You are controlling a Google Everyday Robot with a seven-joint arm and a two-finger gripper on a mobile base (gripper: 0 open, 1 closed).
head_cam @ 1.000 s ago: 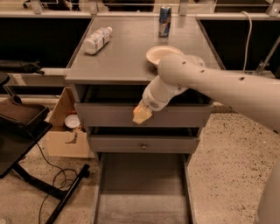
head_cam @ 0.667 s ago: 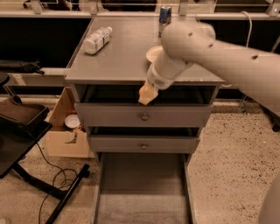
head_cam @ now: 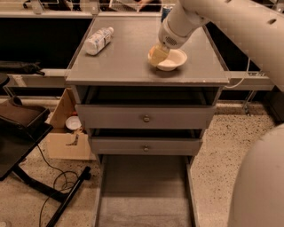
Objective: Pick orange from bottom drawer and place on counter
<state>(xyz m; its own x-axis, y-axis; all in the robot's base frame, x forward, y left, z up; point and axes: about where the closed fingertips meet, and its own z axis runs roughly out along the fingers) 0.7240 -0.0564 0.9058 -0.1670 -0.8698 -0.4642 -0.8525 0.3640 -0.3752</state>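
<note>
My gripper hangs at the end of the white arm over the counter, at the left rim of a cream bowl. Its tip looks pale yellow. The orange does not show anywhere; it may be hidden at the gripper's tip. The bottom drawer is pulled out at the foot of the cabinet, and its grey floor is bare. The two upper drawers with metal knobs, one above the other, are open.
A plastic bottle lies on the counter's back left. A blue can stands at its back edge behind the arm. A cardboard box, a black stand and cables are on the floor to the left.
The gripper has risen from in front of the top drawer to above the counter and moved back, next to the bowl. The drawers have not moved.
</note>
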